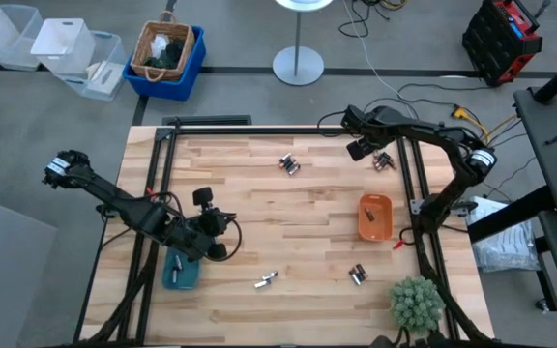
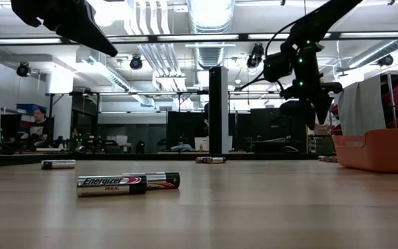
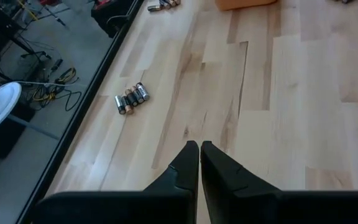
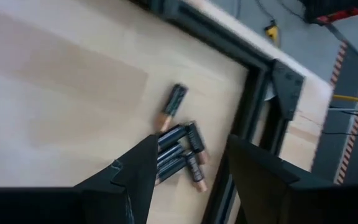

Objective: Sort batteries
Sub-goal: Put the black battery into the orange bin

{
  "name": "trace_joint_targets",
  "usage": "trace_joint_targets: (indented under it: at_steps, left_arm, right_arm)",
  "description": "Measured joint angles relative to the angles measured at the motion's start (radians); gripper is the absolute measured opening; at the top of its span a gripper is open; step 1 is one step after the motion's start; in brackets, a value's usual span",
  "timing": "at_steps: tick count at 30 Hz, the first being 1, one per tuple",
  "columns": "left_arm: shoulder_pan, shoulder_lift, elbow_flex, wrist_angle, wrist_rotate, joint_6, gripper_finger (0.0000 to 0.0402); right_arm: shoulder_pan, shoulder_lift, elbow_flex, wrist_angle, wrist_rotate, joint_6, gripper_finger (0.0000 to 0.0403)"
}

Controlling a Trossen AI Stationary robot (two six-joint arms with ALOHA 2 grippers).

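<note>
Batteries lie on the wooden table in small clusters: one at the far middle [image 1: 290, 165], one at the far right [image 1: 385, 161], two near the front [image 1: 266, 281] [image 1: 358, 275]. My right gripper [image 4: 191, 152] hovers open over the far-right cluster [image 4: 180, 151], clear of it, as the low view [image 2: 311, 97] shows. My left gripper [image 3: 199, 150] is shut and empty, above the table beside the teal tray [image 1: 182, 272]. The far-middle cluster [image 3: 131, 99] lies ahead of it. An orange tray [image 1: 375, 217] sits at the right.
Black frame rails run along the table's far and side edges [image 1: 409, 184]. A potted green plant [image 1: 416, 304] stands at the near right corner. In the low view two batteries [image 2: 126, 183] lie close to the camera. Bare wood spans the table's middle.
</note>
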State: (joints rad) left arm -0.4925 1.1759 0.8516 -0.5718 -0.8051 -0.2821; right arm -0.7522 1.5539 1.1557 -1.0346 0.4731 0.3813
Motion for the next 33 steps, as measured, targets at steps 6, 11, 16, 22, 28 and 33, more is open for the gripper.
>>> trace_joint_targets:
  at_steps: [6, 11, 16, 22, 28, 33]
  left_arm:
    - [0.000, 0.000, 0.000, 0.014, 0.000, 0.008, 0.0000]
    - [0.001, 0.000, 0.001, 0.018, 0.000, 0.022, 0.0000]
    - [0.006, 0.000, 0.006, 0.040, -0.001, 0.047, 0.0000]
    - [0.007, 0.000, 0.006, 0.066, -0.001, 0.090, 0.0000]
    - [0.007, 0.000, 0.006, 0.067, -0.001, 0.091, 0.0000]
    - [0.007, 0.000, 0.006, 0.066, 0.000, 0.091, 0.0000]
  right_arm:
    - [0.004, 0.000, 0.000, 0.017, -0.001, 0.001, 0.0172]
    - [0.004, 0.000, 0.000, 0.046, -0.015, 0.003, 0.0163]
    - [0.004, 0.000, 0.000, 0.061, -0.062, 0.036, 0.0155]
    - [-0.004, 0.037, 0.000, 0.091, -0.062, 0.143, 0.0135]
    - [-0.008, 0.108, 0.000, 0.111, -0.053, 0.154, 0.0104]
    - [-0.008, 0.150, 0.000, 0.114, -0.043, 0.151, 0.0072]
